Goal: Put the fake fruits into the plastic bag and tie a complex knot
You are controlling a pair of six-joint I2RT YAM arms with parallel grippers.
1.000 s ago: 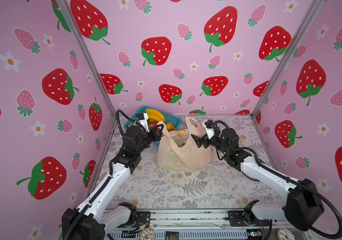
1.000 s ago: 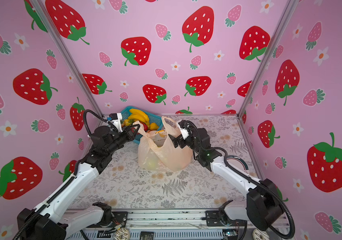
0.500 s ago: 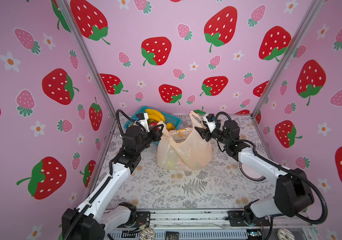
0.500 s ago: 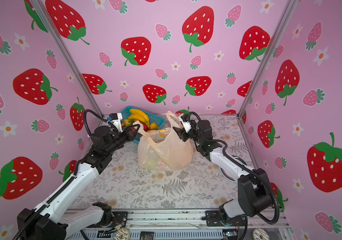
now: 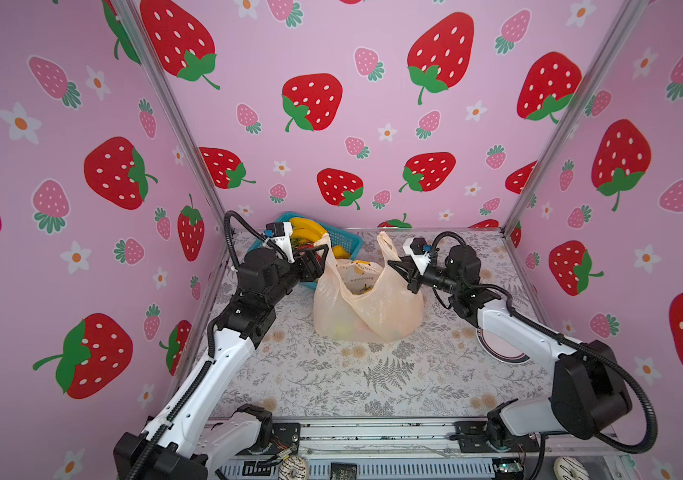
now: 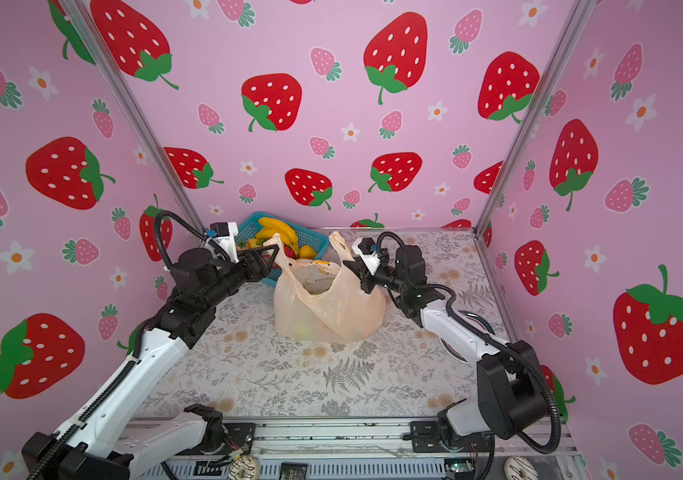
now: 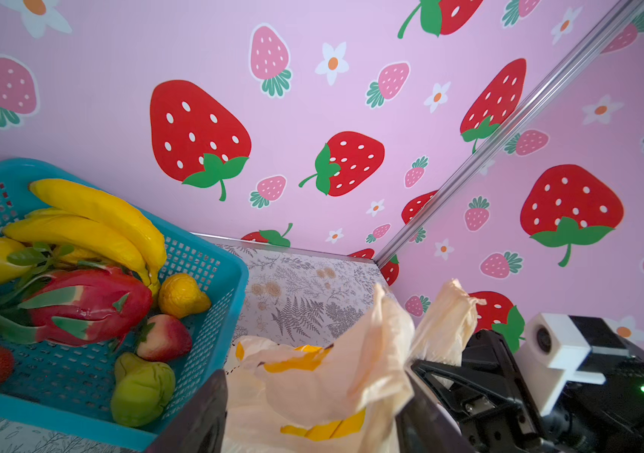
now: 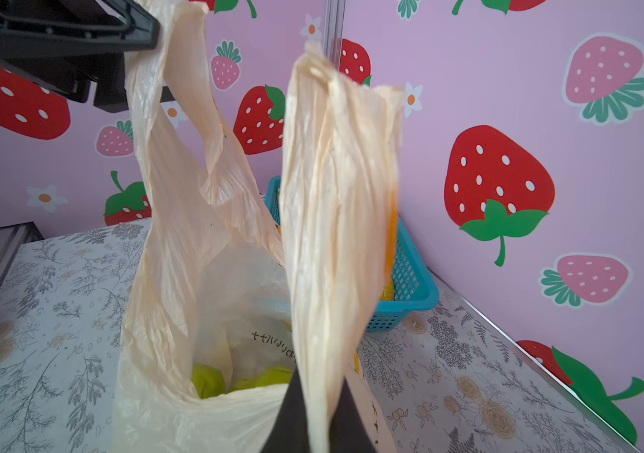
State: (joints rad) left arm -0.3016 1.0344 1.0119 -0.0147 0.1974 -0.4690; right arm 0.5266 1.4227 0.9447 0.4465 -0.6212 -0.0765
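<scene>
table (image 5: 331, 374): floral print; the plastic bag (image 5: 368, 307) stands mid-table, mouth open, handles apart.
in the bag: green fake fruits (image 8: 210, 380) at the bottom.
right end effector (image 5: 400, 274): clamped on the bag's right handle, holding it upright.
left end effector (image 5: 322, 261): jaws apart, the left handle loose between them.
basket (image 7: 210, 274): behind the bag near the back wall, holding bananas (image 7: 97, 219), a dragon fruit (image 7: 89, 306), a strawberry (image 7: 163, 337).
</scene>
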